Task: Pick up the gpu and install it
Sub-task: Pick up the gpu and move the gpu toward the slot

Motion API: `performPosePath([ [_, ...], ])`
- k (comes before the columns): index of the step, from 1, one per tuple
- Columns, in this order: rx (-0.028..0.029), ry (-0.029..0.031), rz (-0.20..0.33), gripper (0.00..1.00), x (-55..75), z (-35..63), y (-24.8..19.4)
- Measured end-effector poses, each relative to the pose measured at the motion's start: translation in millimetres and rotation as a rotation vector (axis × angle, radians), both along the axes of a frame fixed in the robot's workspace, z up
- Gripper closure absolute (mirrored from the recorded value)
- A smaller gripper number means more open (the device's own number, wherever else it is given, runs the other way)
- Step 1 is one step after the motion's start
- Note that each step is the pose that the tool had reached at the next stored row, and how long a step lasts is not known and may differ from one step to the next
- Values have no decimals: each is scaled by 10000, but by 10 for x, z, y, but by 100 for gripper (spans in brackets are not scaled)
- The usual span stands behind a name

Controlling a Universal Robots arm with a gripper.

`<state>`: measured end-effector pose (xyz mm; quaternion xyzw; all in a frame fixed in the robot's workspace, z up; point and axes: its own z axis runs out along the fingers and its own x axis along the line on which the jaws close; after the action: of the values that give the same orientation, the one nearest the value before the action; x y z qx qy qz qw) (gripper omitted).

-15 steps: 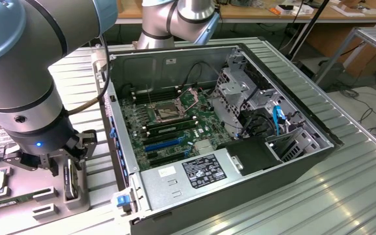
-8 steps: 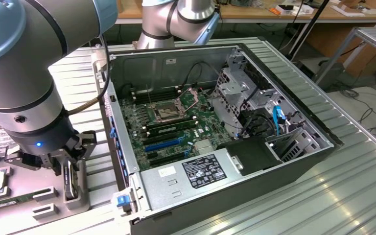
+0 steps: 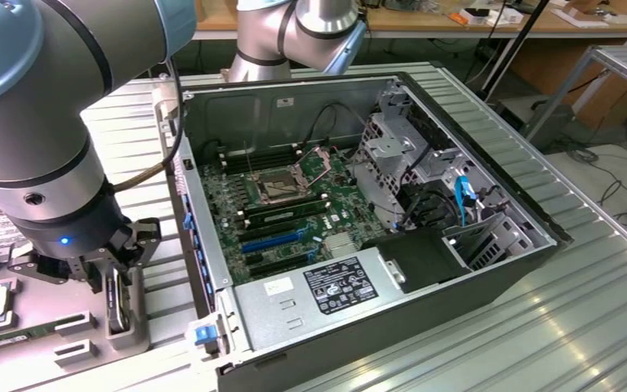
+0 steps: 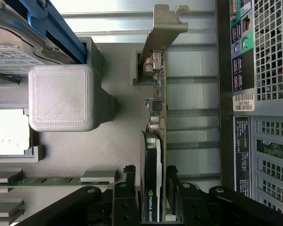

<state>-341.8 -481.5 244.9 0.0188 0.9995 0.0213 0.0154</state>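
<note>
— One thing first: where was the gpu (image 4: 156,108), that thin dark green card with a black face and a silver metal end bracket (image 4: 163,26)?
— It stood on edge in a slot of the grey plastic fixture (image 4: 113,136), just beside the open black computer case (image 3: 433,314) on the ribbed metal tabletop (image 3: 602,327).
— How did you judge it would handle?
— Light and stiff, I thought, but fragile, since small parts sat bare on the board. The flat faces away from the bracket looked the safest hold, though the smooth black face might have been slippery.
— And the jaws?
— Narrow, one on each face of the card, and still part open around it as far as the wrist view showed.
— The arm?
— The grey robot arm (image 3: 42,163) hung at the exterior view's left of the case, with its wrist pointing straight down over the fixture.
</note>
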Motion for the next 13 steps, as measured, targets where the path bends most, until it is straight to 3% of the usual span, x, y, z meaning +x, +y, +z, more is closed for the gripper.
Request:
performPosePath([
  [2,0,-1,0,63,0,0,0],
  [3,0,0,0,70,0,0,0],
  [13,0,0,0,73,0,0,0],
])
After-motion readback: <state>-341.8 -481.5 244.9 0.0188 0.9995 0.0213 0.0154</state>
